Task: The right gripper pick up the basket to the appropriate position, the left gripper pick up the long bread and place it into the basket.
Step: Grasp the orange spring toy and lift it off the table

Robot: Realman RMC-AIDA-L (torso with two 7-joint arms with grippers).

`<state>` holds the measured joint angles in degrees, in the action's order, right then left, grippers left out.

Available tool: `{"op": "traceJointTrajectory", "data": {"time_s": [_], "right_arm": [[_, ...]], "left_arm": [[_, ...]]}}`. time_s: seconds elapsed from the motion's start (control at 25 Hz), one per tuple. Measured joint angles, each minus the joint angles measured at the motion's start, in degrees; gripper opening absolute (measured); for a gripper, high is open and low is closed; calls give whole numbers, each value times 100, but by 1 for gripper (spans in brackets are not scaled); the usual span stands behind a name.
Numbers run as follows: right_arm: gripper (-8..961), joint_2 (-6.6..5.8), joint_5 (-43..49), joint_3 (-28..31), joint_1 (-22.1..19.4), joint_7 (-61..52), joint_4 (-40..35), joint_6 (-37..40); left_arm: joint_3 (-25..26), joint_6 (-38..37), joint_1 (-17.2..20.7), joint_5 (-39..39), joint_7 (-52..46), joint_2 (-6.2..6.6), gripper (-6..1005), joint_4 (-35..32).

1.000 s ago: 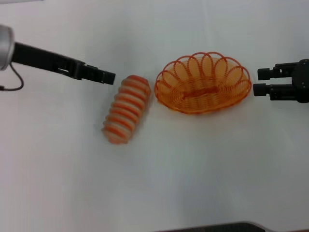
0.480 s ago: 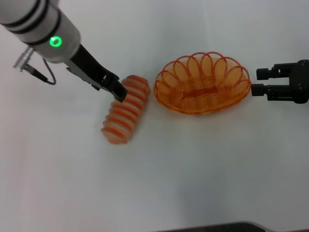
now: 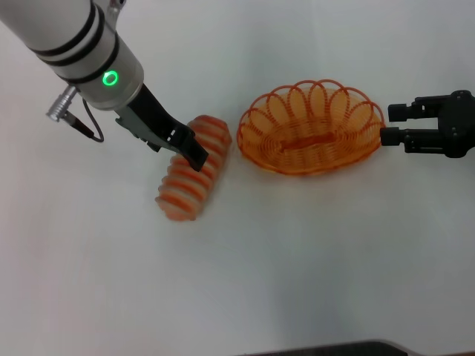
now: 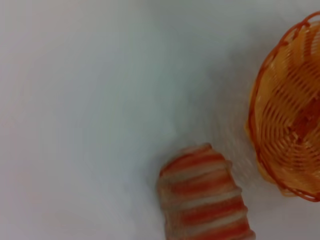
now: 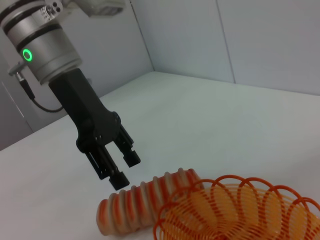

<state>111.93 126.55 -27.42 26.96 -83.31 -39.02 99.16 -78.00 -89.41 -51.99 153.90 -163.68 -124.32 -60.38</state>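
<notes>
The long bread (image 3: 182, 189), pale with orange-red ridges, lies slantwise on the white table just left of the orange wire basket (image 3: 286, 111). My left gripper (image 3: 194, 154) hovers over the bread's upper half. In the right wrist view the left gripper (image 5: 126, 170) is open, its fingertips just above the bread (image 5: 145, 200), with the basket (image 5: 240, 210) beside it. The left wrist view shows one end of the bread (image 4: 205, 200) and part of the basket (image 4: 295, 115). My right gripper (image 3: 390, 124) is open at the basket's right end, its lower finger at the rim.
The white table (image 3: 297, 259) stretches around both objects. A dark edge (image 3: 334, 348) shows at the table's near side. Grey walls (image 5: 225, 35) stand behind the table in the right wrist view.
My left arm has swung in from the left and come over the bread. My right gripper has edged left to the basket's rim. Bread and basket have not moved.
</notes>
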Motion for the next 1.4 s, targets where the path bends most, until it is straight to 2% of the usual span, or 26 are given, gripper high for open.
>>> {"op": "traceJointTrajectory", "data": {"time_s": [0.2, 0.4, 1.04, 1.24, 1.4], "right_arm": [[579, 3, -20, 1, 16, 5, 3, -22], [525, 10, -33, 2, 42, 7, 8, -45], [514, 21, -24, 14, 82, -12, 18, -43], [514, 21, -23, 41, 81, 2, 18, -69], [514, 21, -23, 44, 69, 4, 17, -105]], "left_arm": [[-91, 128, -32, 0, -149, -13, 757, 156], [-159, 327, -63, 2, -192, -13, 799, 400], [-232, 794, -230, -121, -93, -3, 785, 1125], [-184, 737, -211, -428, 146, 16, 649, 1141], [-156, 702, -197, -551, 233, 31, 589, 1123]]}}
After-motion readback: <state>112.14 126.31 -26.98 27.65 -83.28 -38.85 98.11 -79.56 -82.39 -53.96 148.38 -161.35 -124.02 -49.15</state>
